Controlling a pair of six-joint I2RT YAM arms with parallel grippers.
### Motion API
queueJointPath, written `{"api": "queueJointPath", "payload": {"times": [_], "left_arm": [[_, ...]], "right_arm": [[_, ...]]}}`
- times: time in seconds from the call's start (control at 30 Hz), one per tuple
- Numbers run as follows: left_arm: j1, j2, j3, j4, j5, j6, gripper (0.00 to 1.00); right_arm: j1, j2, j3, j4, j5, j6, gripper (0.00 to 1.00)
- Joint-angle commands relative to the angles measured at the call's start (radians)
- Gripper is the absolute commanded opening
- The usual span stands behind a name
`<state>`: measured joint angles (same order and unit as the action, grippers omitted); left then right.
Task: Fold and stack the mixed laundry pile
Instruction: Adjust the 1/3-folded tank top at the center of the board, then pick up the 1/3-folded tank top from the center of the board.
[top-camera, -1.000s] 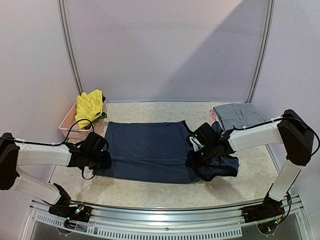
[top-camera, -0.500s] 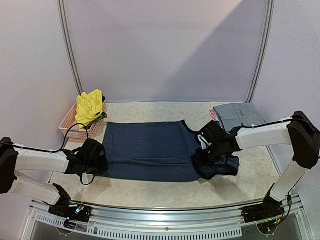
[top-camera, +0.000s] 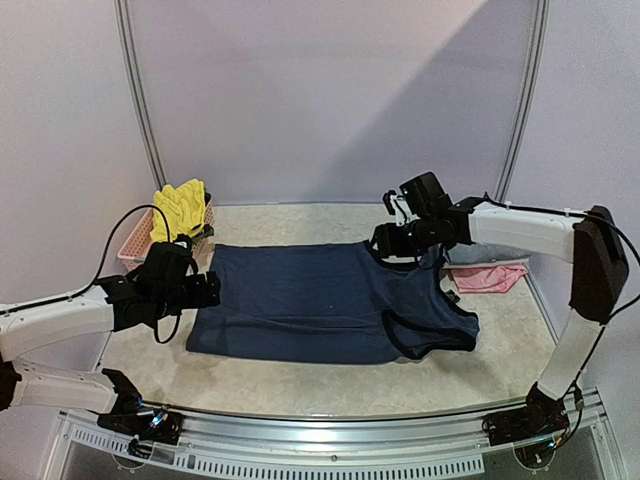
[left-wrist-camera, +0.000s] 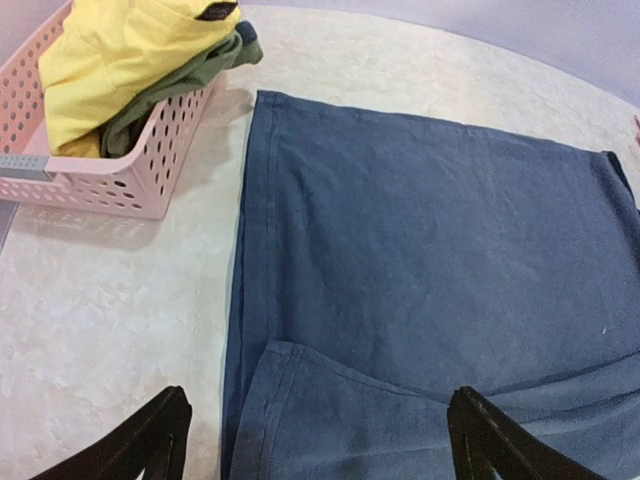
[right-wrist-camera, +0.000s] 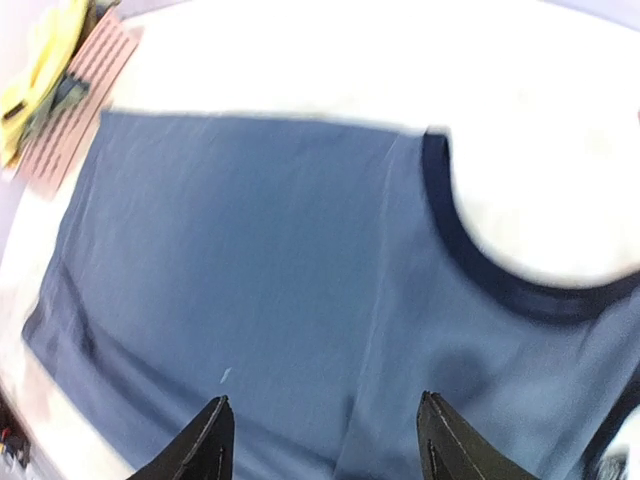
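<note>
The navy blue sleeveless cloth top (top-camera: 320, 300) lies flat in the middle of the pale stone-patterned table (top-camera: 300, 385). Its long axis runs from left to right: the straight hem is at the left and the neck and arm openings are at the right. A strip along its near edge seems to lie doubled over the body. The left gripper (top-camera: 208, 289) is over the hem end, with its fingers wide apart and nothing between them. The right gripper (top-camera: 384, 240) is over the far side of the shoulder end, also parted and holding nothing. So the garment stretches between the two tools, and each arm is nearer to its own end. The next fold probably needs both ends taken together. The pink plastic lattice basket (top-camera: 133, 252) with the bright yellow garment (top-camera: 180, 208) stands just beyond the far left corner, apart from the top.
</note>
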<state>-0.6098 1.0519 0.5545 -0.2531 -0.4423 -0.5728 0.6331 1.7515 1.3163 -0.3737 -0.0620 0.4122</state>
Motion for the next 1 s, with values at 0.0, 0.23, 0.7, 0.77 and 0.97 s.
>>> {"api": "queueJointPath", "payload": {"times": [0.0,0.23,0.7,0.77,0.97], "left_arm": [[0.025,0.011,0.047,-0.008,0.005,0.098,0.91],[0.030,-0.016,0.014,0.005,0.063,0.119,0.86],[0.030,-0.044,-0.048,0.035,0.124,0.123,0.77],[0.030,-0.055,-0.056,0.034,0.133,0.119,0.75],[0.030,-0.088,-0.082,0.032,0.136,0.114,0.72]], "right_arm": [[-0.074,0.157,0.138,0.002,-0.094,-0.078,0.63],[-0.197,0.418,0.385,0.005,-0.358,-0.065,0.57],[-0.254,0.748,0.701,-0.064,-0.532,-0.050,0.56],[-0.257,0.783,0.727,-0.064,-0.538,-0.042,0.56],[-0.266,0.819,0.753,-0.055,-0.536,-0.028,0.56]]}}
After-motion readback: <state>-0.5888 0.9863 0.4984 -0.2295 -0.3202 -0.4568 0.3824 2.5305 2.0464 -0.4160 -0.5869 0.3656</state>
